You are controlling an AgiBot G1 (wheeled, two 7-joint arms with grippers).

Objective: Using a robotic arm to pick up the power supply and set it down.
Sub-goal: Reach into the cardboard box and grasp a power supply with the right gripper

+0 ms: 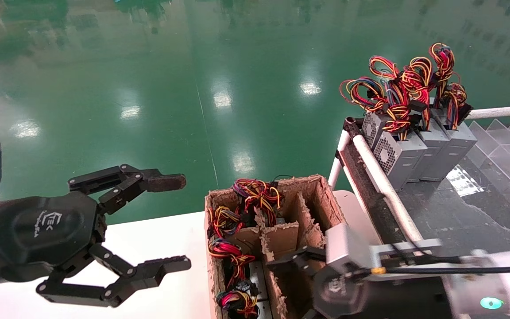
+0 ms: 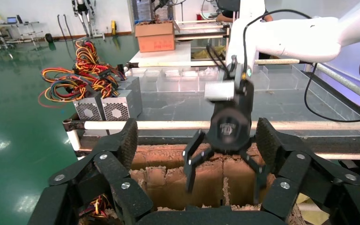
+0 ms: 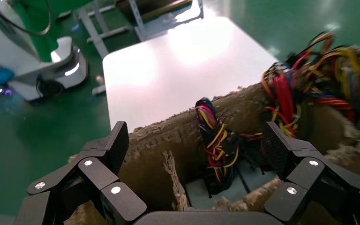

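Note:
Several grey power supplies with red, yellow and black wire bundles are in view. Some stand in a torn cardboard box, wires upward. Four more stand on the dark rack at right. My right gripper, the all-black one, hangs open over the box's near compartments. In the right wrist view its fingers straddle a compartment holding two power supplies and their wire bundles, with nothing gripped. My left gripper, with a brown worn pad, is open over the white table, left of the box.
The box sits on a white table beside a rack with a white pipe rail. Clear plastic dividers lie at the rack's far right. Beyond is green floor. Frayed cardboard partitions split the box.

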